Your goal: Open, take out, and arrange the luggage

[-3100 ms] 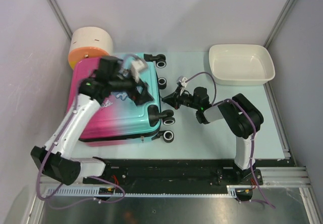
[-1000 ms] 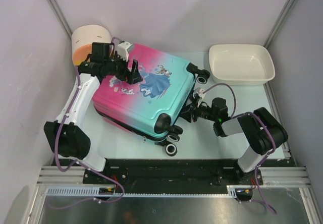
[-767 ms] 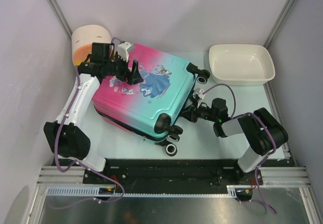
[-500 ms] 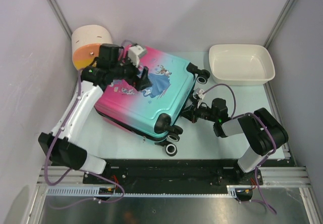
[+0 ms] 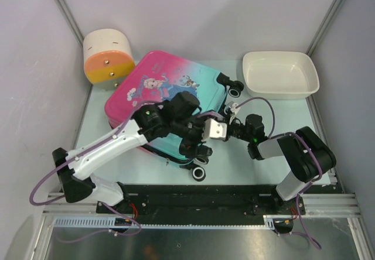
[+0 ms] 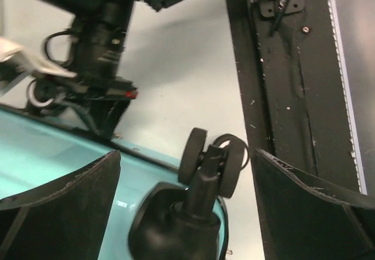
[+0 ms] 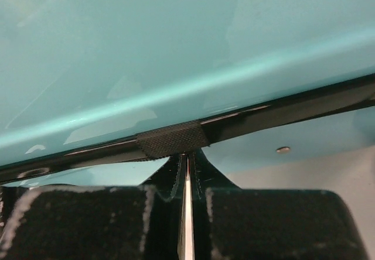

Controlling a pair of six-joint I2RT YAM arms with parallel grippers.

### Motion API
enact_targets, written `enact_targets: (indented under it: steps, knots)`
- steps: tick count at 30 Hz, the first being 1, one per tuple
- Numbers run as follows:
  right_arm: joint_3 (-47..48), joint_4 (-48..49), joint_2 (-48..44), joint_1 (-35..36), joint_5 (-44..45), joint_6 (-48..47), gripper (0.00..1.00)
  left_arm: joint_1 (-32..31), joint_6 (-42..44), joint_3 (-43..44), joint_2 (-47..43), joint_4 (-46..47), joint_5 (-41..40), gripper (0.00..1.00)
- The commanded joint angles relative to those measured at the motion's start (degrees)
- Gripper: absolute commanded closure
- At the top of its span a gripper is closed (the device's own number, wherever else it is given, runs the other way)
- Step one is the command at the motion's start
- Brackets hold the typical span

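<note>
My right gripper [image 7: 186, 165] is clenched on what seems the zip pull [image 7: 186, 228], for unzipping the luggage [image 5: 167, 84]; my left gripper [image 6: 184, 154] stands released around a wheel [image 6: 229, 167], probably to steady it.

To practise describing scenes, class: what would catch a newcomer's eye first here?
The pink-to-teal luggage lies mid-table, princess print up. The left claw stands open around its near corner wheel, while the right claw is shut at the zip line, seemingly on the zip pull.
</note>
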Motion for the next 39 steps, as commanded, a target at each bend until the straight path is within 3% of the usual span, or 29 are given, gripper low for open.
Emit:
enact_targets:
  steps: [1, 4, 8, 15, 18, 30, 36, 39]
  knots:
    - [1.53, 1.9, -1.19, -0.45, 10.36, -2.05, 1.0, -3.77, 3.31, 0.9, 3.46, -1.57, 0.63, 0.02]
    - [1.62, 1.55, -1.36, -1.06, 10.8, -2.4, 1.0, -4.83, -0.29, 1.6, 7.59, -2.01, -0.59, 0.05]
    - [1.62, 0.67, -2.06, -1.68, 13.51, -3.98, 1.0, -4.83, 1.89, -2.86, 7.87, -3.5, -0.25, 0.12]
    - [3.37, 1.64, -2.33, -5.19, 16.95, -8.02, 1.0, -4.75, 5.85, -11.65, 4.17, -9.02, -2.53, 0.41]
    - [5.21, 1.64, -1.28, -6.77, 17.3, -10.91, 1.0, -4.13, 7.26, -14.55, 1.89, -11.58, -2.36, 0.48]
    - [11.99, 7.17, 5.66, -10.99, 13.44, -14.53, 1.0, -1.14, 9.37, -23.7, -6.38, -18.88, -1.3, 0.57]
    - [14.97, 15.68, 11.89, -15.12, 1.25, -14.34, 1.0, 0.88, 11.56, -26.16, -6.47, -21.17, 0.1, 0.59]
    - [18.83, 15.53, 15.5, -16.53, -2.02, -15.67, 1.0, 1.14, 12.62, -25.56, -5.59, -22.13, 0.8, 0.59]
